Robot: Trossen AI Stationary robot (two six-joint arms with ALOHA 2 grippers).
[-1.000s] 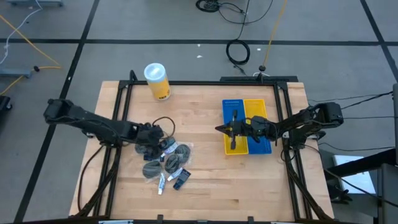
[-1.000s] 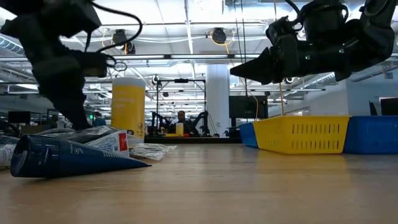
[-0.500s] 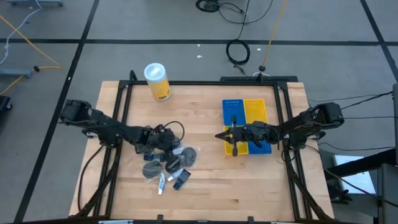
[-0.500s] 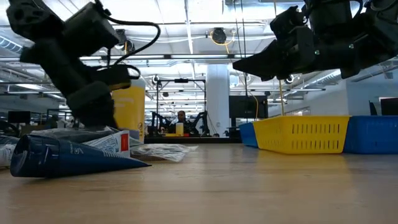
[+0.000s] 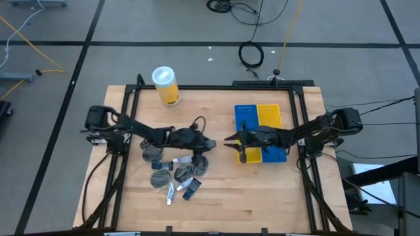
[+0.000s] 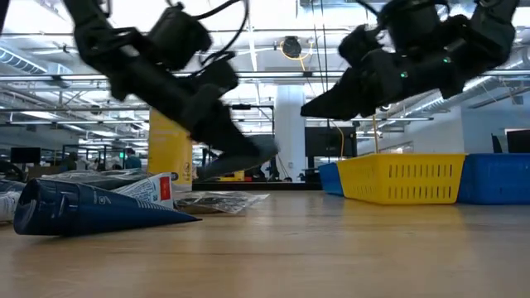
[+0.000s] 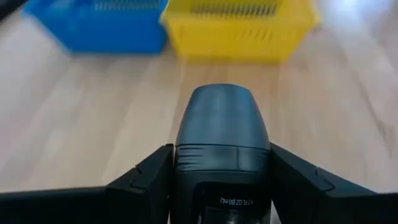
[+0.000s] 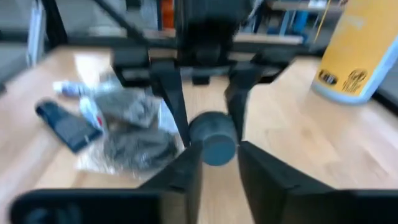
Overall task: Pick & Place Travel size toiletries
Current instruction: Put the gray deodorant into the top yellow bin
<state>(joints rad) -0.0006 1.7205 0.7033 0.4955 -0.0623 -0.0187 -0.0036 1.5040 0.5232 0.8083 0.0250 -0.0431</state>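
Two dark, cable-draped jointed arms

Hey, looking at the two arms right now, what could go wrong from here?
The left gripper holds a grey round toiletry in the air, tip to tip with the open right gripper. If the left lets go before the right closes, it likely drops on the table, short of the tray. The grippers are also close enough to collide.
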